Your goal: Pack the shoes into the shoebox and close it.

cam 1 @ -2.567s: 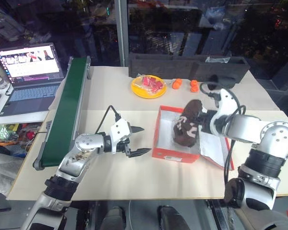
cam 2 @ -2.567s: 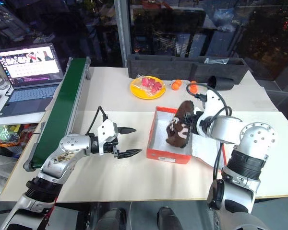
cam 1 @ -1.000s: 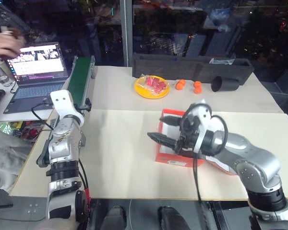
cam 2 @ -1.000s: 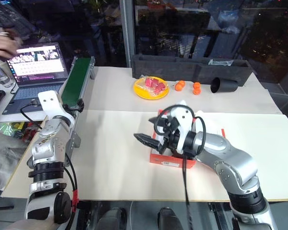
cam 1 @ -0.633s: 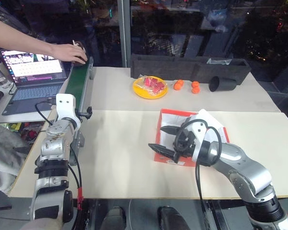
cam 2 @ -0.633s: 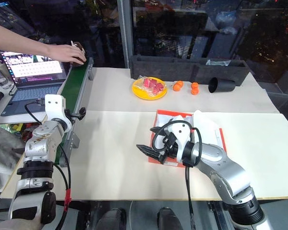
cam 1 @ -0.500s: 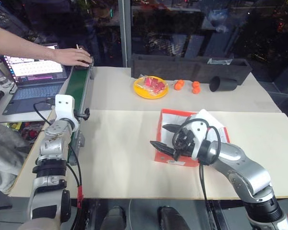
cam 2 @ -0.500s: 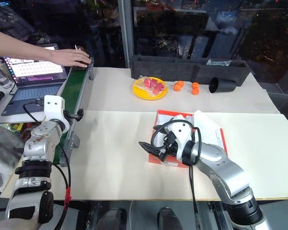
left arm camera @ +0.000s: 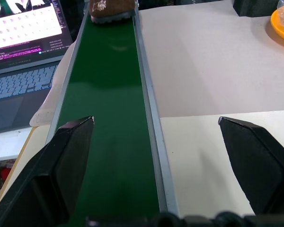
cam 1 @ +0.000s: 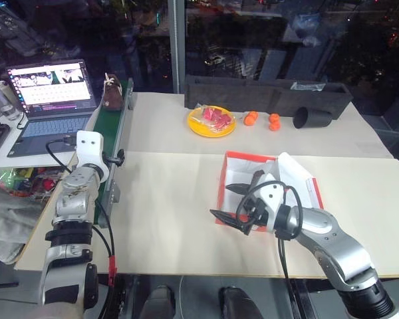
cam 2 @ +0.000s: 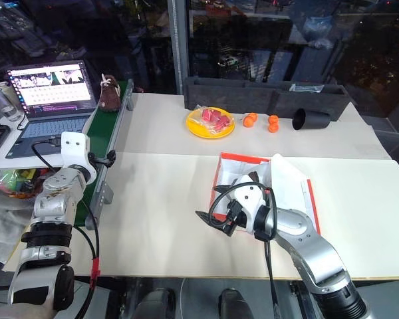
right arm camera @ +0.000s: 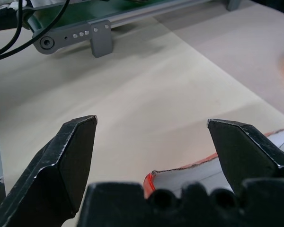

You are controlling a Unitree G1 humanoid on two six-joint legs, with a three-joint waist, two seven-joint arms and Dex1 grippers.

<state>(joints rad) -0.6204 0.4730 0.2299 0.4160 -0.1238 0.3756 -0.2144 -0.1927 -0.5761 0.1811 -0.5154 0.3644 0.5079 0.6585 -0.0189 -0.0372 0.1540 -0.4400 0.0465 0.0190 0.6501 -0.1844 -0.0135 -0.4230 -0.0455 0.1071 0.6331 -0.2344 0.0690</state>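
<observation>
One dark brown shoe (cam 1: 112,95) stands at the far end of the green conveyor belt (cam 1: 100,139); it also appears as the shoe (left arm camera: 111,8) in the left wrist view. My left gripper (left arm camera: 155,120) is open, low over the belt's middle, well short of that shoe. The red-orange shoebox (cam 1: 227,199) stands open at centre right, its lid (cam 1: 315,193) folded out to the right and white paper (cam 1: 291,174) inside. My right gripper (cam 1: 221,201) is open and empty over the box's left edge. My right arm hides much of the inside.
An open laptop (cam 1: 50,86) sits left of the belt. At the back are a long dark grey tray (cam 1: 266,93), a yellow plate of red food (cam 1: 211,119), small oranges (cam 1: 251,118) and a black cup (cam 1: 309,117) on its side. Bare tabletop (cam 1: 166,199) lies between belt and box.
The person's hand has left the far end of the belt, and a brown shoe now stands there. My right gripper is about as high as before, over the box's left edge, still open.
</observation>
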